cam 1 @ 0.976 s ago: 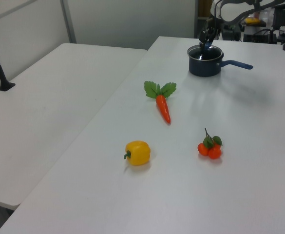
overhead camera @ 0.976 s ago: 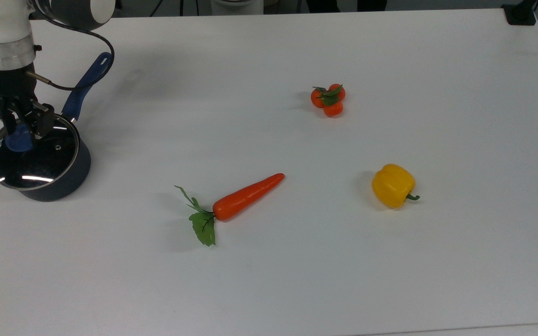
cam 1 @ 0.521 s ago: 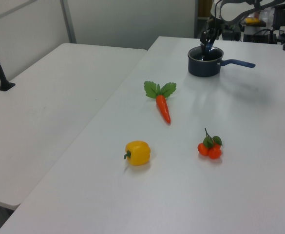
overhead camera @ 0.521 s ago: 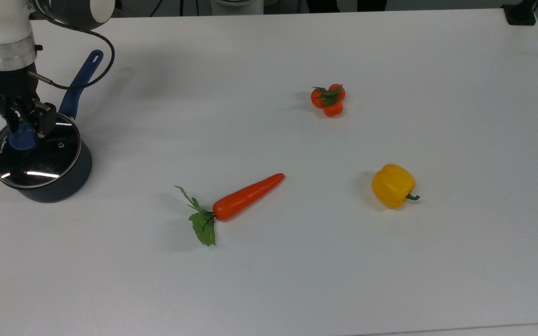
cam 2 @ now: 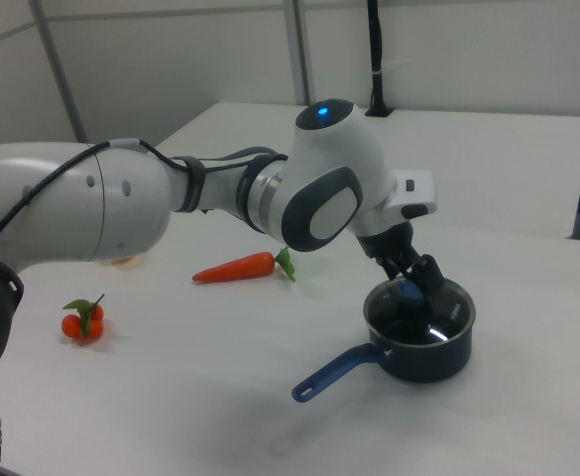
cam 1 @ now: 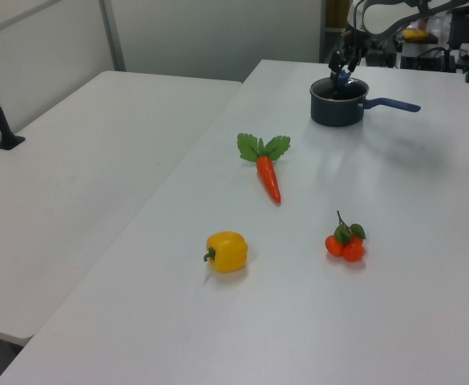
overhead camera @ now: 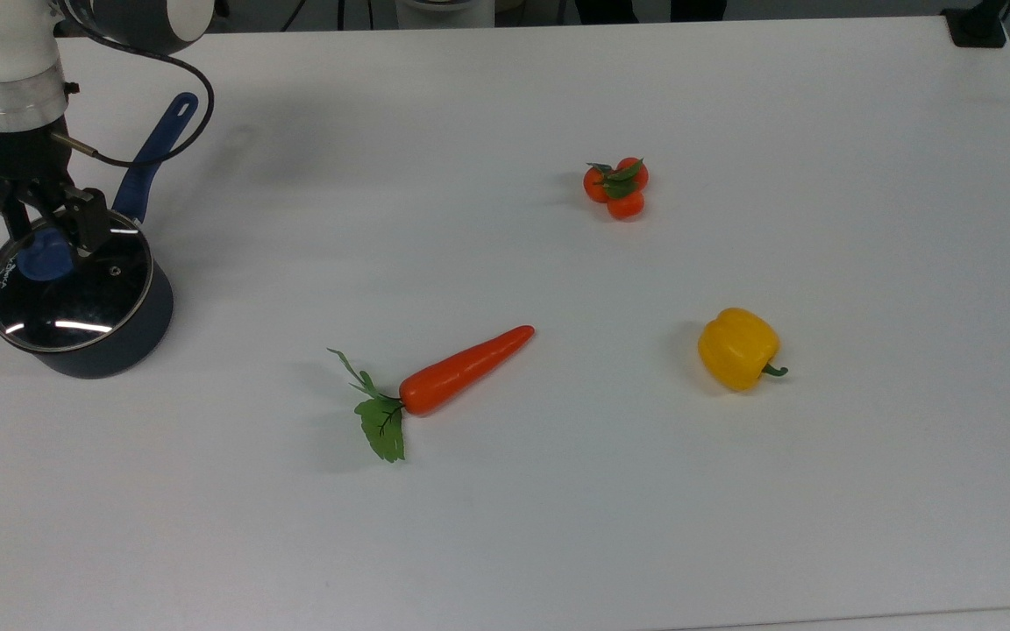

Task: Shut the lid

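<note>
Top view: looks steeply down from high over the bench (overhead camera: 558, 543), taking in nearly its whole white top; the saucepan (overhead camera: 84, 342) sits at the top view's left edge, the yellow pepper (overhead camera: 737, 348) towards its right.
Left view: stands low beyond the bench end far from the saucepan (cam 1: 340, 108), facing along its length; pepper (cam 1: 228, 251) nearest, saucepan far and small.
Right view: sits close at the arm's long side of the bench, facing across it past the arm (cam 2: 171, 198).
Shared: all three see the saucepan, the carrot (overhead camera: 461, 368) (cam 1: 268, 176) (cam 2: 235, 267) and the tomato cluster (overhead camera: 617, 187) (cam 1: 345, 243) (cam 2: 83, 320).
</note>
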You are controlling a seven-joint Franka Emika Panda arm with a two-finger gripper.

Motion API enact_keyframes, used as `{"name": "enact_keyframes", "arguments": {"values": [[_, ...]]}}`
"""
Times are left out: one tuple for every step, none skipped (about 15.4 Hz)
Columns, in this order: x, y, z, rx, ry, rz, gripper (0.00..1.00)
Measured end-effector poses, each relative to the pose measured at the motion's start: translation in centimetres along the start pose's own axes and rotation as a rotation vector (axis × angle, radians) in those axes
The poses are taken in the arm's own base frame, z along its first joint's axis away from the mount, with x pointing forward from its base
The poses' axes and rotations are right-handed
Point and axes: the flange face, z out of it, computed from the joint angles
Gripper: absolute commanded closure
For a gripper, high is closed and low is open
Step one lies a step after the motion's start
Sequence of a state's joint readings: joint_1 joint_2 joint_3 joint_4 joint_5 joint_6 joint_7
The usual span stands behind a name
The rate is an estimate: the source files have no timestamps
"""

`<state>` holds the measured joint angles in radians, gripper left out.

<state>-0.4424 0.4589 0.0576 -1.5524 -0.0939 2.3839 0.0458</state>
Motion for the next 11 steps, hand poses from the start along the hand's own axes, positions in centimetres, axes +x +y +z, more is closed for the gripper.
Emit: {"name": "enact_keyframes", "arguments": {"values": [[0.0, 0.0, 0.0, 0.000, 0.000, 0.000, 0.00], [0.0, 0.0, 0.0, 0.000, 0.001, 0.000, 0.00], [0.1, -0.1, -0.1, 0.000, 0.002, -0.001, 0.00], [0.2, -0.2, -0.4, 0.002, 0.007, -0.003, 0.00], [0.3, -0.7, -0.9, 0.006, 0.014, -0.008, 0.00], [0.5, -1.6, -1.7, 0.012, 0.024, -0.019, 0.00], [0.6, -3.0, -2.8, 0.021, 0.031, -0.038, 0.00], [0.5, -4.7, -3.9, 0.029, 0.027, -0.061, 0.00], [0.2, -6.9, -5.2, 0.038, 0.010, -0.088, 0.00], [-0.3, -9.4, -6.7, 0.045, -0.016, -0.115, 0.00], [-1.0, -11.9, -8.3, 0.050, -0.045, -0.143, 0.00]]}}
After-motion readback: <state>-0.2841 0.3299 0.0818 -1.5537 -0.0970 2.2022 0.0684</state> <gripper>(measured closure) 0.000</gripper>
